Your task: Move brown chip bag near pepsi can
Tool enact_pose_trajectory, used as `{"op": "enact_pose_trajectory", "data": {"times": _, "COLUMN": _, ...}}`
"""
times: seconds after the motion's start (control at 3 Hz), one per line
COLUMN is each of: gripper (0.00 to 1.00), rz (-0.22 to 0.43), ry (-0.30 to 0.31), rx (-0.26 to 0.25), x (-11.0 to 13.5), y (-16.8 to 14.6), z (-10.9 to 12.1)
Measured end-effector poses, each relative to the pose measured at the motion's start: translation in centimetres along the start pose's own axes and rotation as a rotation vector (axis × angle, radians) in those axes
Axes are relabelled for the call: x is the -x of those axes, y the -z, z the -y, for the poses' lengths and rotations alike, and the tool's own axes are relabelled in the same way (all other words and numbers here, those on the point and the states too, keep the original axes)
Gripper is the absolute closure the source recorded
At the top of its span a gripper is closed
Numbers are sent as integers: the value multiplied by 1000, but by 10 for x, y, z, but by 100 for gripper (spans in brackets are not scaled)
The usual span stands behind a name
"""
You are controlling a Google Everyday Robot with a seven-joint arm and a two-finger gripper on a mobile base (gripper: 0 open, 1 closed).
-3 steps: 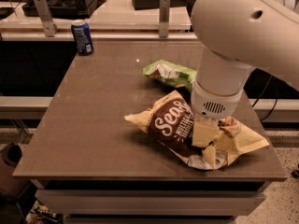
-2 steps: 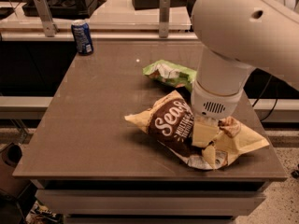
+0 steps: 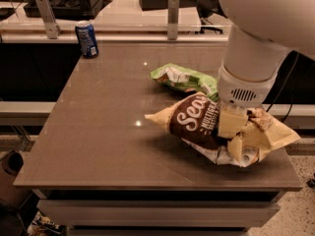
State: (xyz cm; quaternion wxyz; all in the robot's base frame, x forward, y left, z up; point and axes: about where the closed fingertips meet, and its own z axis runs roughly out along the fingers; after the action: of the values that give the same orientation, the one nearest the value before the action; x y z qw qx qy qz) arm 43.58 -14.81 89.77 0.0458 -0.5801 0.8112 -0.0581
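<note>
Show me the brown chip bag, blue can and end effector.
Crinkled brown chip bag (image 3: 189, 122): camera view, lettered front.
Upright blue soda can (image 3: 86, 39): camera view, side.
End effector (image 3: 231, 124): camera view, tip, over the bag.

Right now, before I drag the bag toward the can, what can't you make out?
- Pincer, down on the brown chip bag: largely covered by the wrist, camera view.
- Green chip bag: right end behind that wrist.
- Blue can, far left corner of the table: markings too small to read.
- Upper arm: cut off by top and right edges.

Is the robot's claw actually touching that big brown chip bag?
Touching. The camera view shows the gripper sunk into the brown chip bag, which crumples around it.
</note>
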Motion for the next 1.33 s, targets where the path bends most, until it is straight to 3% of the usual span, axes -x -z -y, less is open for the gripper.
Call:
{"op": "enact_pose_trajectory", "data": {"times": 0.67, "gripper": 100, "rz": 67, "ry": -51, "rx": -129, "x": -28, "y": 38, "z": 42}}
{"op": "enact_pose_trajectory", "data": {"times": 1.33, "gripper": 100, "rz": 193, "ry": -66, "rx": -252, "x": -36, "y": 78, "z": 103}}
